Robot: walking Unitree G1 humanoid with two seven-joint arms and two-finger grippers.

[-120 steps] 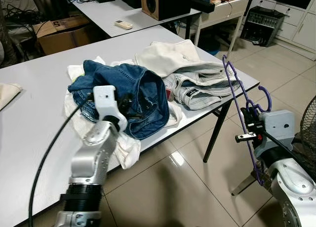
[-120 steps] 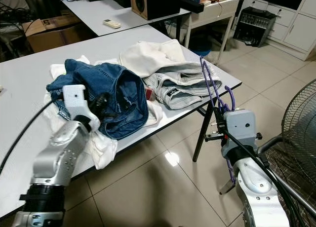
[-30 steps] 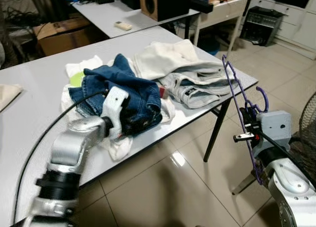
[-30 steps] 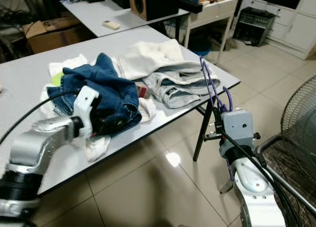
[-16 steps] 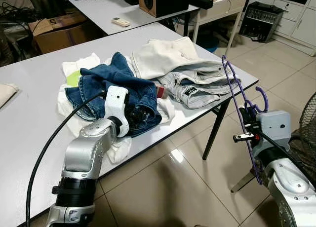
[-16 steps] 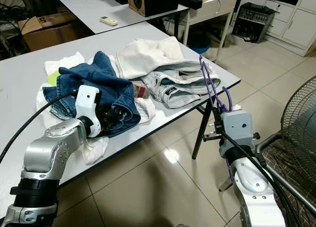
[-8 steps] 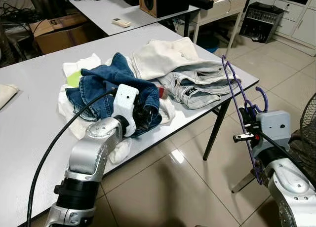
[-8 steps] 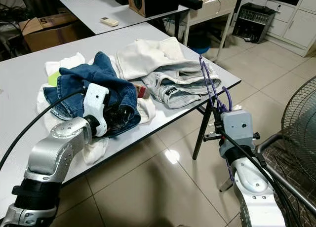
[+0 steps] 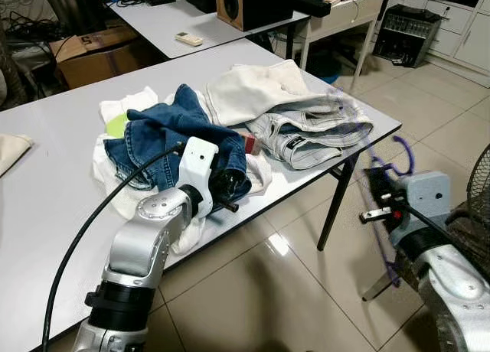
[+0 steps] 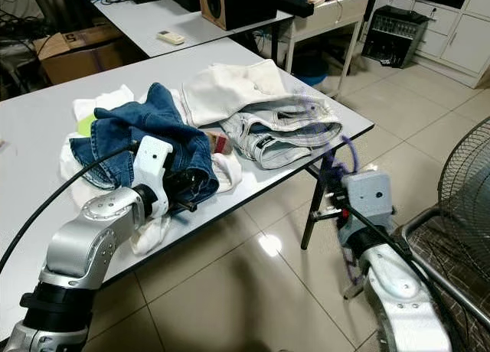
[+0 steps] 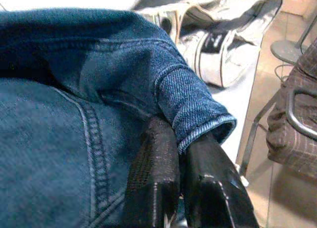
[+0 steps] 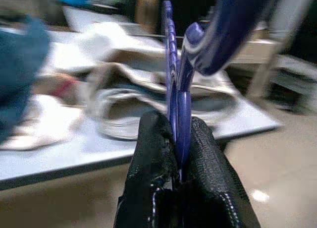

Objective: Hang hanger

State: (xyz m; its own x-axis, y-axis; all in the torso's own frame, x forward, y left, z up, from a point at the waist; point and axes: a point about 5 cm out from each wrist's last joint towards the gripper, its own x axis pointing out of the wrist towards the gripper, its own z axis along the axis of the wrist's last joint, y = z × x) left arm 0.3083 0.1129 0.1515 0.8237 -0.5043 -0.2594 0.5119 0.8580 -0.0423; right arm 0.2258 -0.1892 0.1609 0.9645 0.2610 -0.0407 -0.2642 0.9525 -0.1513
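Right tool [image 12: 177,139] off the desk's [image 9: 46,184] front corner, above the tiled floor [image 9: 260,291]; its two black fingers [image 12: 153,143] pinched together on the purple hanger [image 12: 173,89], which stands up from the clamp, hook curling above (blurred in the head views, so its outline is faint); the hanger is clear of the desk, just beside the edge.

Left tool [image 11: 181,153] at the near edge of the desk, pressed into the jeans [image 9: 164,134]; fingers [image 11: 156,158] side by side, closed on a folded cuff of the blue denim that laps over their tips.

Jeans heaped on white cloth [image 9: 115,187]; to the robot's right of them a pale, light-washed garment [image 9: 314,134] with a cream one [image 9: 256,88] behind, both on the desk near its right corner.

Beyond, a second desk [image 9: 164,19] carrying a speaker [image 9: 253,1] and a remote [image 9: 188,37]; cardboard box [image 9: 96,50] on the floor between; a fan's [image 10: 467,191] wire guard at far right.
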